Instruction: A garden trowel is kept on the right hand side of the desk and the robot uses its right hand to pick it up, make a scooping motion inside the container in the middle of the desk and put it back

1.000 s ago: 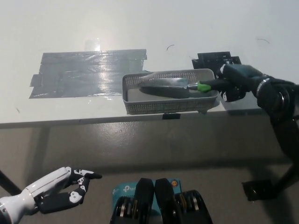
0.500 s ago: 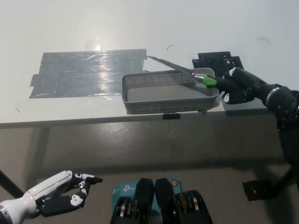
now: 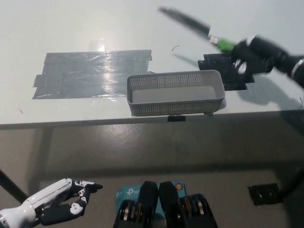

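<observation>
The garden trowel [image 3: 190, 22] is off the desk, held in the air over the far right part of the tabletop, above and beyond the container's right end. Its long grey blade points up and to the picture's left and is smeared by motion blur, so its edges cannot be made out. A bright green collar [image 3: 224, 45] sits where the blade's shank meets the handle, and the handle itself is hidden inside the fist. The black right hand [image 3: 251, 51] has its fingers wrapped tightly around that handle, with the arm running off the right edge of the picture.

Directly under the hand and the green collar lies a black patch [image 3: 216, 66] on the white desk [image 3: 71, 28], just beside the container's far right corner. The container [image 3: 175, 107], a grey perforated basket with 1 open compartment, stands near the front edge of the desk in the middle, and nothing shows inside it. A small black tab [image 3: 176, 118] sits at the desk edge below its front wall. To its left a broad patch of grey tape [image 3: 90, 71] is stuck to the tabletop, reaching the basket's far left corner.

The white left hand [image 3: 59, 206] is held at the lower left, in front of the desk, holding nothing, fingers loosely spread.
</observation>
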Tool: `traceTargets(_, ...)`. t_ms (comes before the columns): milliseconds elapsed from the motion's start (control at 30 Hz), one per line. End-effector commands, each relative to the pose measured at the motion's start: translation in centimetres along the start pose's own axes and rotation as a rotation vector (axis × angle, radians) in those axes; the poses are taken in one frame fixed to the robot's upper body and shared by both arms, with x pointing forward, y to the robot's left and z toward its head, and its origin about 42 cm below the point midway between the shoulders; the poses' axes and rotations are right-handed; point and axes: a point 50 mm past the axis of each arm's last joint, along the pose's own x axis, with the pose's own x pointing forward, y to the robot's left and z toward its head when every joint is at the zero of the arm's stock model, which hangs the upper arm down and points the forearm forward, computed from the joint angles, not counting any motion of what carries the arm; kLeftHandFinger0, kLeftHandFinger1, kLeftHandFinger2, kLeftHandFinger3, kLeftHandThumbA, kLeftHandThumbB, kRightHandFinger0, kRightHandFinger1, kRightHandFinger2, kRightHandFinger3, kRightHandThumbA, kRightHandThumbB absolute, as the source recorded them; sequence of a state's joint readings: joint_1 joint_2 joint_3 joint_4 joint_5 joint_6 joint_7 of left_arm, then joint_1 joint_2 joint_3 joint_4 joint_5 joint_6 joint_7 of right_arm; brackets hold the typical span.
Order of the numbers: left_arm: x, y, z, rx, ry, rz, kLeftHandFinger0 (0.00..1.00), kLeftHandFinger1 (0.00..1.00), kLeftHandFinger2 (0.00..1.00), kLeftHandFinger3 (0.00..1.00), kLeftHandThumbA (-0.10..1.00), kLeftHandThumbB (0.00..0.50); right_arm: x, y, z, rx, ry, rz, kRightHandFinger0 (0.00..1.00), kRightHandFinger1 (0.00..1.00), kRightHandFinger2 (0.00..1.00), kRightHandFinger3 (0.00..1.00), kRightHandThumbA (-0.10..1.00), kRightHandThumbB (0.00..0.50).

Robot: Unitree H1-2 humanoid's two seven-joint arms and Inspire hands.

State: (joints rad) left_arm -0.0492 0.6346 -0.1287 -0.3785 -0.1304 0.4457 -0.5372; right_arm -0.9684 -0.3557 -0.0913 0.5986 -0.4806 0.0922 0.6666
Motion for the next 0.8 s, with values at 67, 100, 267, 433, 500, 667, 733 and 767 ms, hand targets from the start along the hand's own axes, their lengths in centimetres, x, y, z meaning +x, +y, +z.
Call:
traceTargets(67,-1.5,0.9,0.3,0.04,-0.003,0.029,1.0,0.92,0.88,1.0,1.0,0.455,-2.5,-9.1,3.5,-0.047,-0.111,-0.193,0.0,0.04,0.24,0.02,-0.1,0.164)
traceTargets(100,-1.5,0.9,0.2,0.034,-0.003,0.028,1.0,0.92,0.88,1.0,1.0,0.455,-2.9,-9.6,2.8,-0.06,-0.102,-0.206,0.0,0.04,0.24,0.01,-0.1,0.162)
traceTargets(267,-1.6,0.8,0.0,0.034,0.002,0.033,1.0,0.94,0.88,1.0,1.0,0.46,-2.9,-9.8,0.1,-0.055,-0.039,-0.233,0.0,0.0,0.16,0.0,-0.1,0.17)
traceTargets(433,-1.7,0.8,0.1,0.033,-0.003,0.036,1.0,0.93,0.87,1.0,1.0,0.466,-2.2,-7.5,-2.7,-0.152,0.07,-0.23,0.0,0.09,0.27,0.07,-0.1,0.15)
traceTargets(500,-1.6,0.9,0.1,0.034,-0.001,0.033,1.0,0.93,0.87,1.0,1.0,0.477,-1.8,-6.3,-3.8,-0.196,0.101,-0.216,0.0,0.14,0.29,0.06,-0.1,0.111)
traceTargets(667,-1.4,1.1,0.4,0.044,-0.009,0.035,1.0,0.96,0.87,1.0,1.0,0.494,0.0,-1.2,-6.7,-0.352,0.167,-0.124,0.0,0.31,0.43,0.15,-0.1,0.069)
traceTargets(733,-1.4,1.1,0.5,0.044,-0.011,0.037,1.0,0.95,0.87,1.0,1.0,0.486,0.4,-0.4,-6.9,-0.366,0.171,-0.114,0.0,0.29,0.41,0.14,-0.1,0.063)
traceTargets(767,-1.5,1.1,0.5,0.045,-0.015,0.039,1.0,0.95,0.87,1.0,1.0,0.485,0.8,0.8,-7.0,-0.383,0.177,-0.098,0.0,0.29,0.41,0.14,-0.1,0.062)
